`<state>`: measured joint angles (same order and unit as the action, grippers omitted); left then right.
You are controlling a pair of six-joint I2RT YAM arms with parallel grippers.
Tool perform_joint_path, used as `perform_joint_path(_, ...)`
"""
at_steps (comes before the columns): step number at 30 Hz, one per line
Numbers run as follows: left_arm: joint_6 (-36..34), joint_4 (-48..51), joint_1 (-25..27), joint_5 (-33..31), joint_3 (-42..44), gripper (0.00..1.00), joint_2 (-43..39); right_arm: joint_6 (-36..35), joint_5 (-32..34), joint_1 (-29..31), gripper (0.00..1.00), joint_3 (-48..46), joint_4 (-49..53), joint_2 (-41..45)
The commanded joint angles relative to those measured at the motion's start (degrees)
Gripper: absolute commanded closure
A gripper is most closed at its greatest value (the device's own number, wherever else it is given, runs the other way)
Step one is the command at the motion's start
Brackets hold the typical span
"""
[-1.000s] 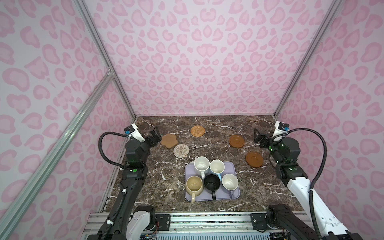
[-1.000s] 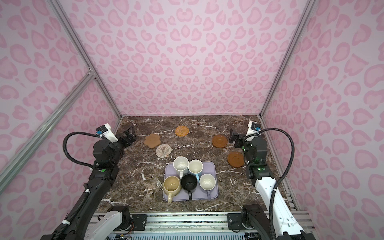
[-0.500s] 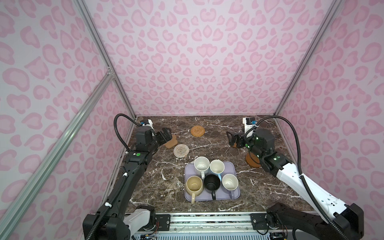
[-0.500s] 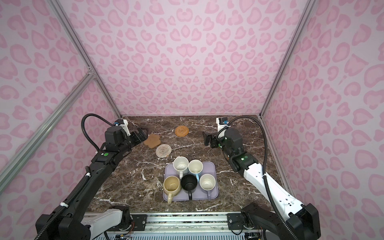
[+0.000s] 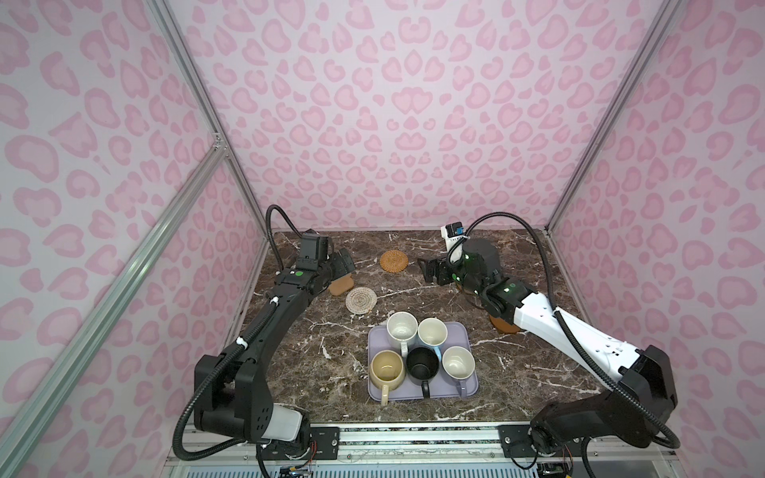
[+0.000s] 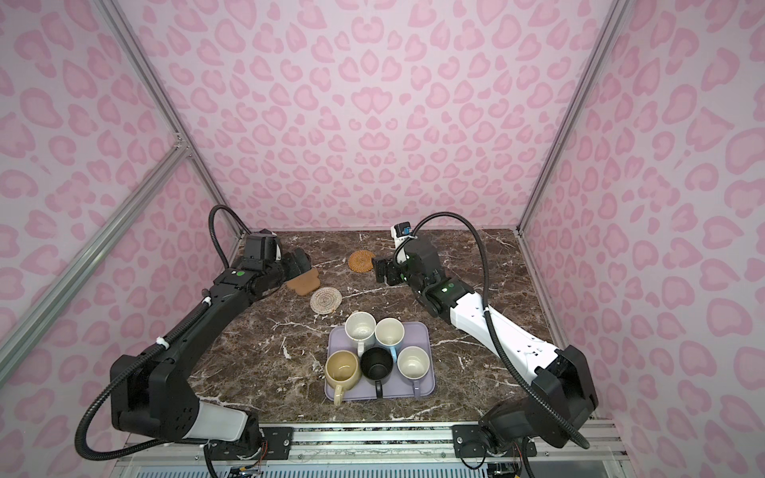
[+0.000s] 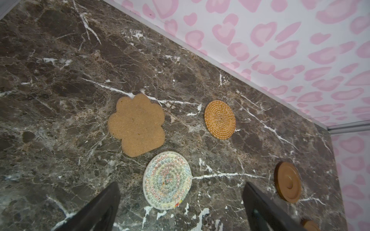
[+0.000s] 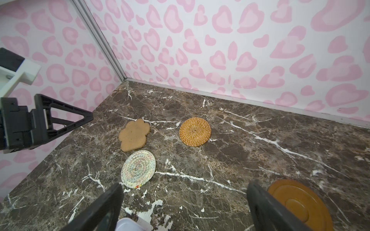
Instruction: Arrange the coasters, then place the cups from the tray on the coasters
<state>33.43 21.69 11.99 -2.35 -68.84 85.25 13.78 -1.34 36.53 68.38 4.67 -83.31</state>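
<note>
With jaws spread wide and empty, the left gripper (image 5: 346, 265) hangs by the flower-shaped coaster (image 5: 342, 286), the right gripper (image 5: 429, 271) near the rattan coaster (image 5: 393, 261).

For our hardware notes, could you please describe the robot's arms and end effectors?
Both are black with looping ribbed cables and a green spot. The right arm has a white forearm, the left arm a white base shell. The left end effector has black triangular-framed fingers; the right end effector is black.
</note>
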Motion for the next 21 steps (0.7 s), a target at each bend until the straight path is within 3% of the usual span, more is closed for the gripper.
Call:
perform_joint_path(1, -0.9, 3.0, -0.1, -3.5, -3.4, 0.03, 4.0, 0.2, -1.0, 1.2, 0.02, 1.2, -0.1, -2.4)
perform_joint_path(13, -0.4, 8.9, -0.9, -6.3, -14.0, 0.03, 20.1, 0.5, -1.1, 6.1, 0.02, 12.9, 6.3, -16.0)
perform_joint_path(21, -1.4, 15.8, -0.6, -11.2, -22.6, 0.03, 31.6, 1.5, -2.6, 6.2, 0.02, 15.0, 7.3, -19.5)
